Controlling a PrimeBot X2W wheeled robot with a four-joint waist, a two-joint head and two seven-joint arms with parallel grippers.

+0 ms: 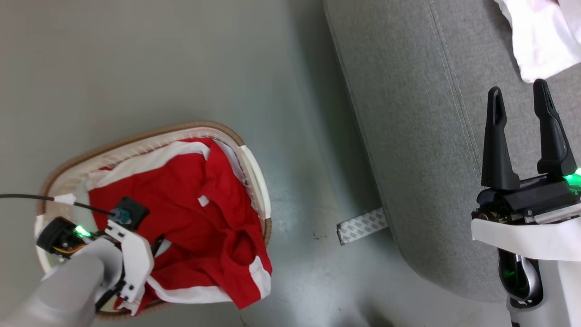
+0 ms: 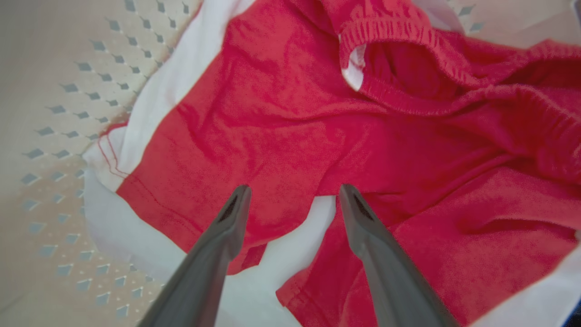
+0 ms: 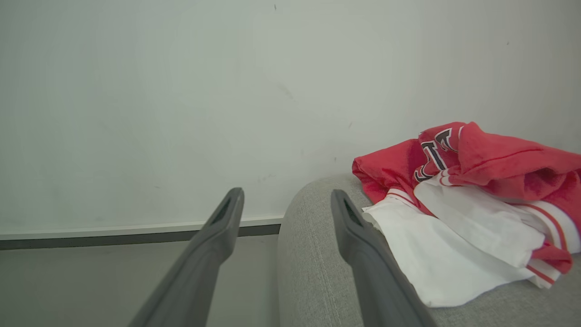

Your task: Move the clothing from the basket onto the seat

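Grey floor holds the basket, clothing heaped inside. Left end effector hangs wide open, empty, perhaps touching it; right end effector gapes empty over the seat. Sink onto a thick fold before closing.

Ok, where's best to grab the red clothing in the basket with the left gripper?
Likely the bunched ribbed band, coming straight down from above. It stands up as a ridge that the open left gripper can straddle. The rest of the red clothing lies flat, and the basket walls block side approaches.
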